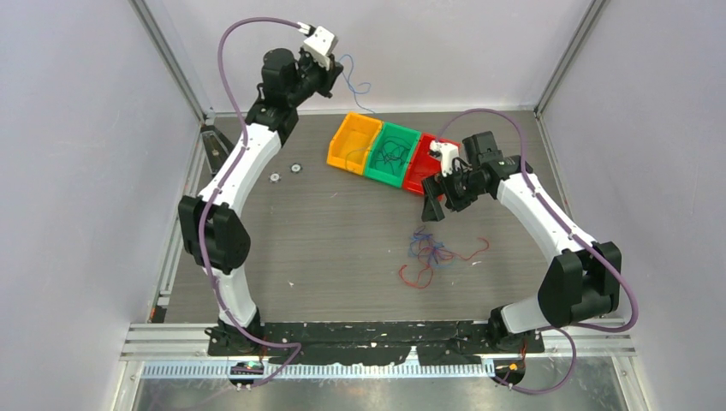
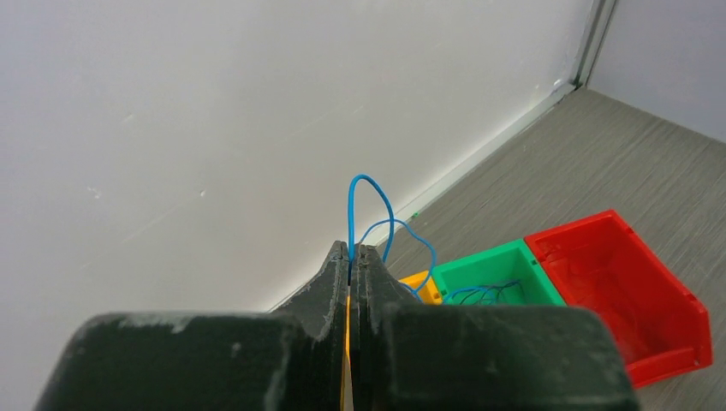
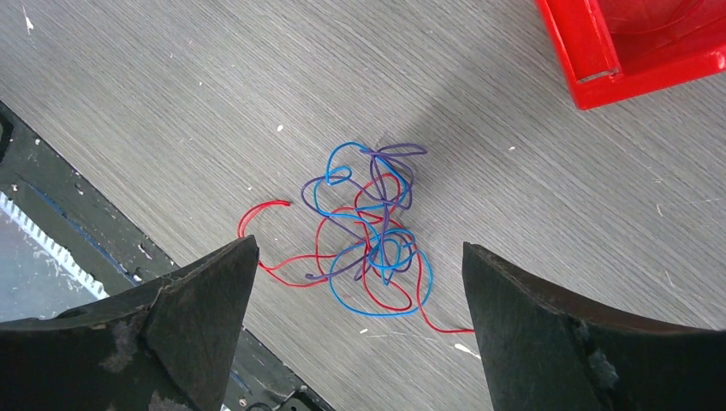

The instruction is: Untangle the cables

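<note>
A tangle of red, blue and purple cables (image 1: 432,250) lies on the table in front of the bins; the right wrist view shows it (image 3: 368,240) spread below the fingers. My right gripper (image 1: 437,204) is open and empty, hovering above and behind the tangle (image 3: 360,248). My left gripper (image 1: 332,73) is raised high at the back wall, shut on a single blue cable (image 1: 355,86). That cable loops up from the closed fingertips (image 2: 357,250) and hangs down toward the bins (image 2: 366,184).
Three bins stand in a row at the back: yellow (image 1: 353,141), green (image 1: 409,141) holding several blue and dark cables (image 2: 484,294), and red (image 1: 422,175). Two small round discs (image 1: 286,173) lie left of the bins. Walls enclose the table.
</note>
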Controlling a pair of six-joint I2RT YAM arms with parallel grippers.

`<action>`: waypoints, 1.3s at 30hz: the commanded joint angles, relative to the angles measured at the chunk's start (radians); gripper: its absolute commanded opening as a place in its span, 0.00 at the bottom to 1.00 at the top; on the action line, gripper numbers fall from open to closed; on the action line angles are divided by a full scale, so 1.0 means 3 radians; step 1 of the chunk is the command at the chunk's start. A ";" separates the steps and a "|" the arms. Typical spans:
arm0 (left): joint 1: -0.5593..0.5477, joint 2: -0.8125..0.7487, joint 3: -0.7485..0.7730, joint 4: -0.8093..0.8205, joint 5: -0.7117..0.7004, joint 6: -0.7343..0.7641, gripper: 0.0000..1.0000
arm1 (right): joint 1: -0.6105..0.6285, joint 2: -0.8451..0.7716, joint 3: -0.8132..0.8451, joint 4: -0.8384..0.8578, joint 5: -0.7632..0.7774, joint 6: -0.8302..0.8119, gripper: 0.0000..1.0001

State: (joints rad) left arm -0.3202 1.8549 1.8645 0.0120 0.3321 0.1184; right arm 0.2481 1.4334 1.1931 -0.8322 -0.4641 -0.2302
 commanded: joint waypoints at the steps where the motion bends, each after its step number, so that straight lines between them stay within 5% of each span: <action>1: 0.0014 0.0111 -0.0005 0.0308 -0.0041 0.0208 0.00 | -0.0071 0.0029 0.0108 -0.0013 -0.0109 -0.0031 0.95; 12: 0.0039 0.0548 0.0850 0.0267 -0.0671 0.0486 0.00 | -0.0162 0.0108 0.0103 -0.0070 -0.0195 -0.0087 0.95; 19: 0.0037 0.0788 0.1379 0.0277 -0.0671 0.0486 0.00 | -0.0166 0.0113 0.0114 -0.0072 -0.0229 -0.0058 0.95; 33: 0.0040 0.0067 -0.0236 0.0628 -0.0441 0.0457 0.00 | -0.0195 0.0130 0.0047 -0.0089 -0.0216 -0.0098 0.95; 39: 0.0040 -0.0118 -0.0332 0.0665 -0.0384 0.0402 0.00 | -0.0221 0.0145 0.0039 -0.0089 -0.0254 -0.0099 0.95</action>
State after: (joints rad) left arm -0.3138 1.9343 1.7229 0.1135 0.1867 0.2466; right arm 0.1894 1.4780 1.1931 -0.8570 -0.5182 -0.2489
